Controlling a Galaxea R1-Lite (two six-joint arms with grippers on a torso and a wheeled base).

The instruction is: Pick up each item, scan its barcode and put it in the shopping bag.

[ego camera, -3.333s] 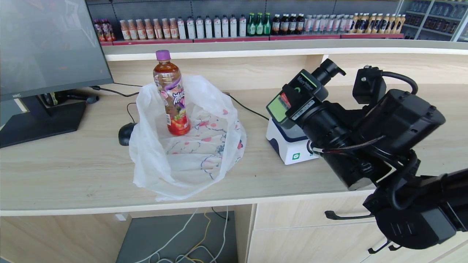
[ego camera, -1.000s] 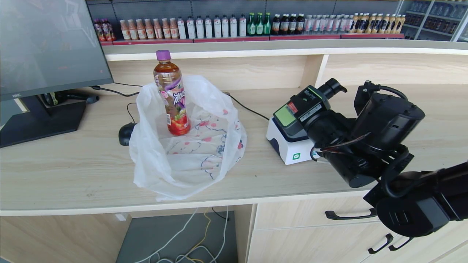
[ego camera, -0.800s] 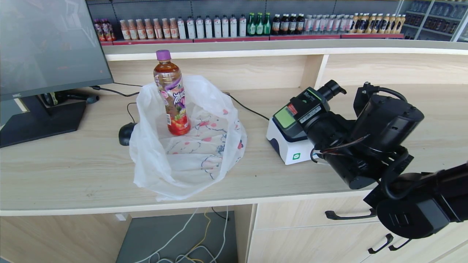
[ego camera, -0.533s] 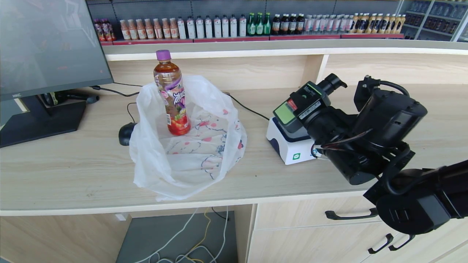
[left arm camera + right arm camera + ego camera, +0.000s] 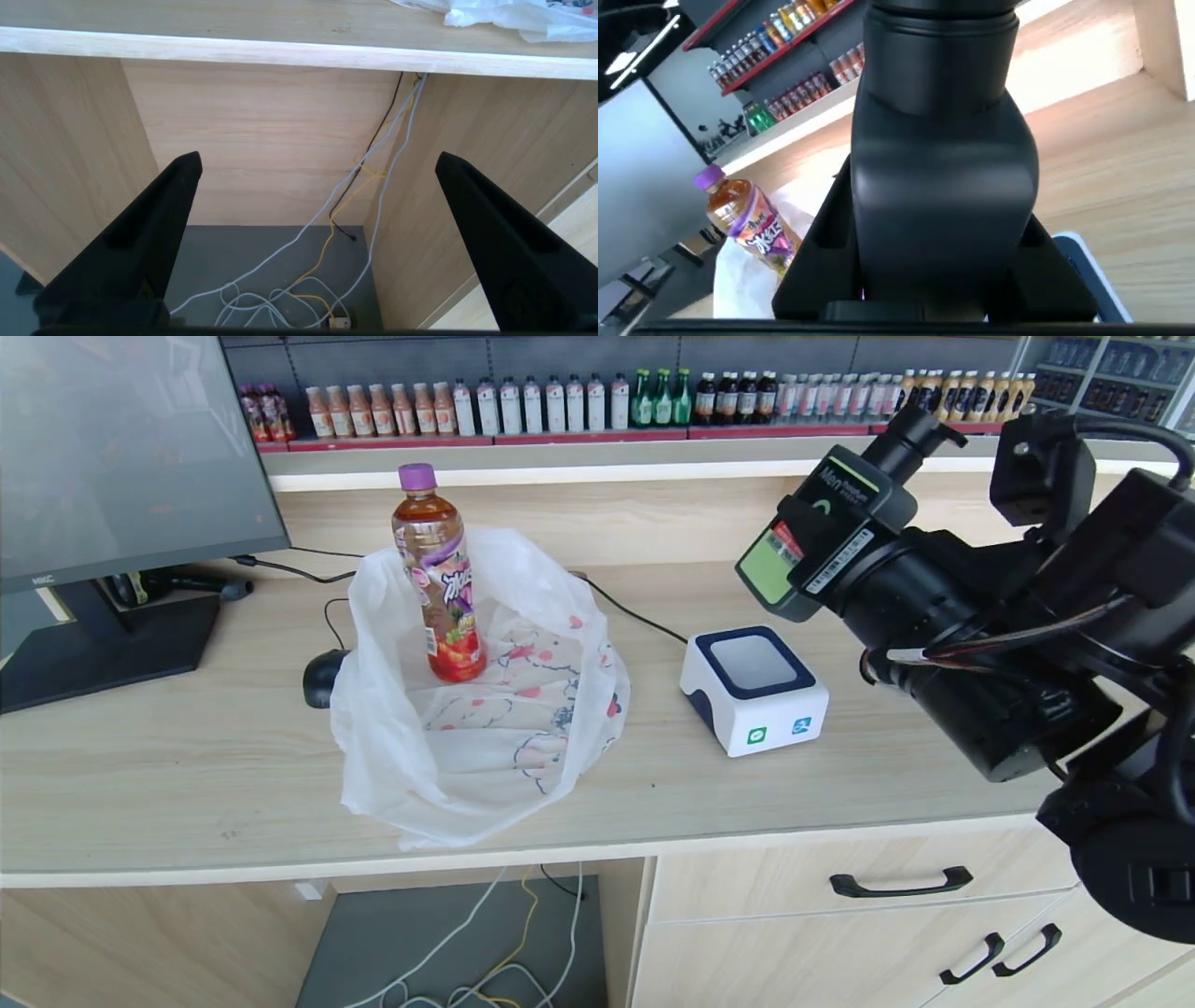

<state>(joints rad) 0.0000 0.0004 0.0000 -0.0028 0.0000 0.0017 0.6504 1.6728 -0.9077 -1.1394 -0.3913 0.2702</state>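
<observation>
Grips a black bottle (image 5: 817, 523) clenched in the jaws of the right gripper (image 5: 873, 583), raised above and to the right of the scanner (image 5: 752, 686), not touching it. Tilts it with the black cap up and away, green label and white barcode strip turned to the head camera.

Left of the scanner on the tabletop (image 5: 187, 775): the white shopping bag (image 5: 485, 747), mouth open, printed with red and blue shapes. Inside that bag, upright: 1 tea bottle (image 5: 437, 574) with a purple cap. Farther left of the scanner, just past the bag: a black mouse (image 5: 320, 678), then a monitor (image 5: 112, 448) on its stand. Well behind the scanner: shelves (image 5: 597, 429) with rows of drinks.

Hangs the left gripper (image 5: 318, 233) just in front of the tabletop's front edge, to the scanner's left, jaws released and spread wide, nothing between them. Beyond them: loose cables (image 5: 308, 280) on the floor.
</observation>
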